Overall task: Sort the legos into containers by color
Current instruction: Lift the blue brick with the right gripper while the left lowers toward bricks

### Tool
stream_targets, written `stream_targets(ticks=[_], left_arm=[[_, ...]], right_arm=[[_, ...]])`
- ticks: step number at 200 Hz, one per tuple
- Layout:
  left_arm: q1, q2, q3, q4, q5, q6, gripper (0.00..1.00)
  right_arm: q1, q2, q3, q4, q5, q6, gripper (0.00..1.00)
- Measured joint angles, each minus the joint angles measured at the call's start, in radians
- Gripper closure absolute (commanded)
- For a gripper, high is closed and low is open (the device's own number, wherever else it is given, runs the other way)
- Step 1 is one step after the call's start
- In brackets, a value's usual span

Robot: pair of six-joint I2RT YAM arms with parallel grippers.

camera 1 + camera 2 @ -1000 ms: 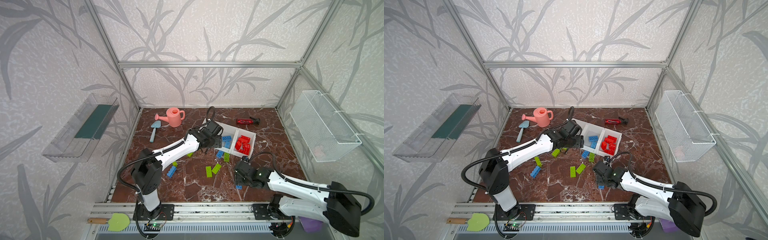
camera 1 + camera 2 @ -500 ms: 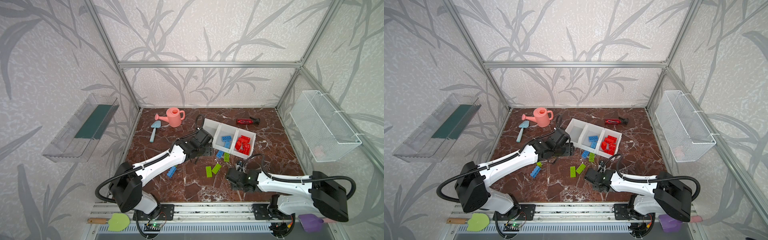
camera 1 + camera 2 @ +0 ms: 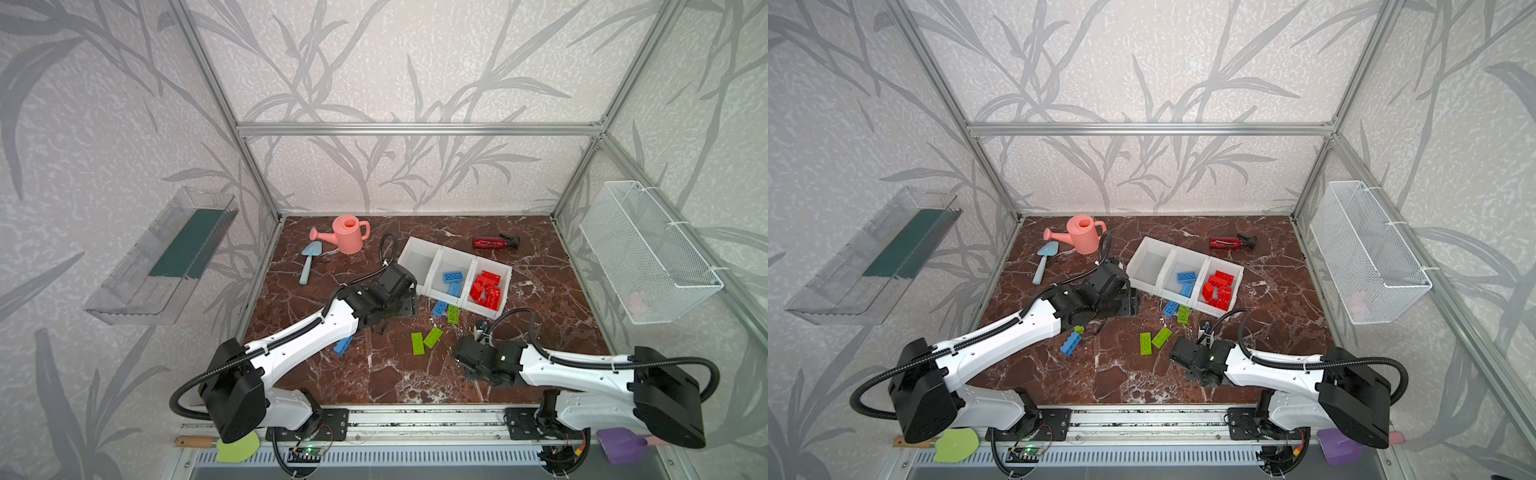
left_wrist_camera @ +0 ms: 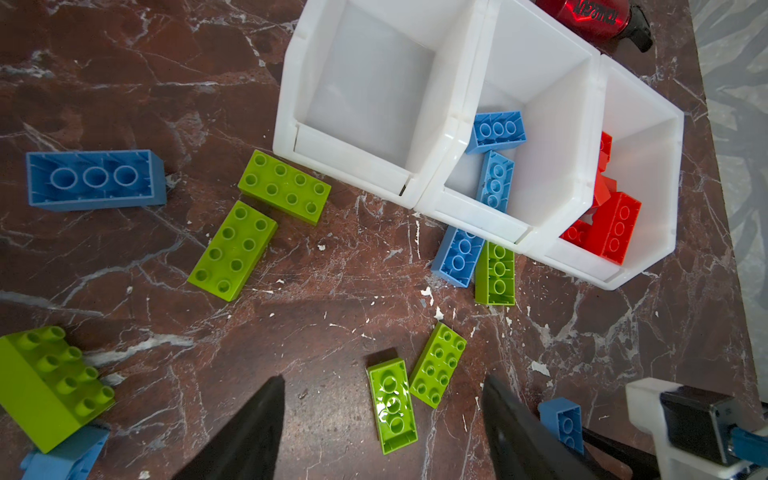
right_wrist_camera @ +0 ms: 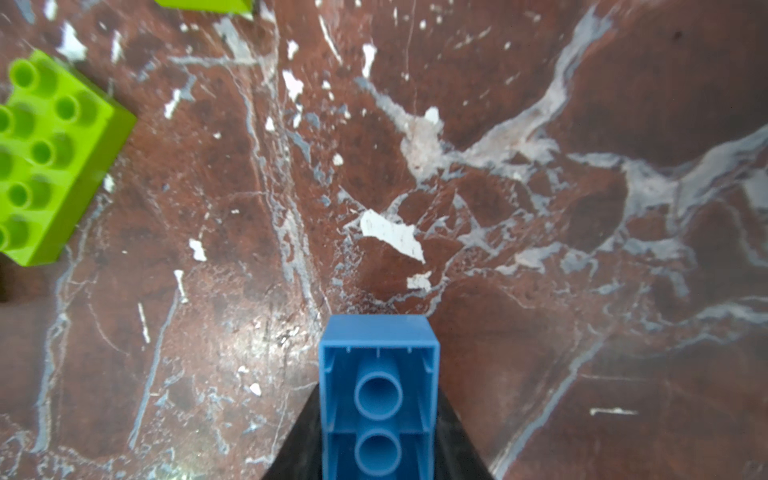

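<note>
We see right gripper [image 5: 378, 399] clamped on blue lego brick [image 5: 378, 357], long axis pointing out from gripper. Middle bin [image 4: 552, 108] holding blues lies well apart, beyond green brick [image 3: 453, 313]. Left gripper [image 4: 384, 380] open, empty.

Both top views looked from high above the front edge of the tabletop [image 3: 374, 382], down toward the back wall, far enough to take in all four edges; they shared almost the whole scene. The left wrist camera looked down from middle height on the containers [image 4: 467, 95] and the tabletop before them. The right wrist camera hung very near the tabletop, a blue lego [image 5: 378, 395] just before its lens; the left wrist view seemed to share this lego.
</note>
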Motion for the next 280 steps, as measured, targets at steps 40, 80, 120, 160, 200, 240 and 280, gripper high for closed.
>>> stream_targets(ticks=[40,80,120,160,200,240,280], left_arm=[[0.032,-0.093,-0.042,-0.035,-0.013,-0.002,0.07],[0.049,-0.236,-0.064,-0.086,-0.090,0.006,0.01],[0.066,-0.324,-0.064,-0.184,-0.180,0.023,0.01],[0.098,-0.386,-0.088,-0.270,-0.241,0.021,0.01],[0.129,-0.429,-0.164,-0.315,-0.251,0.000,0.01],[0.185,-0.421,-0.198,-0.345,-0.247,-0.024,0.01],[0.222,-0.412,-0.249,-0.344,-0.218,-0.051,0.02]], right_arm=[[-0.022,-0.066,0.040,-0.019,0.026,-0.073,0.79],[-0.131,-0.106,0.130,-0.009,0.005,-0.217,0.80],[-0.253,-0.090,0.244,0.007,-0.068,-0.370,0.80],[-0.345,0.021,0.408,0.026,-0.150,-0.510,0.80],[-0.427,0.155,0.537,0.051,-0.235,-0.600,0.81],[-0.501,0.319,0.672,0.061,-0.290,-0.659,0.82],[-0.573,0.449,0.773,0.066,-0.332,-0.690,0.80]])
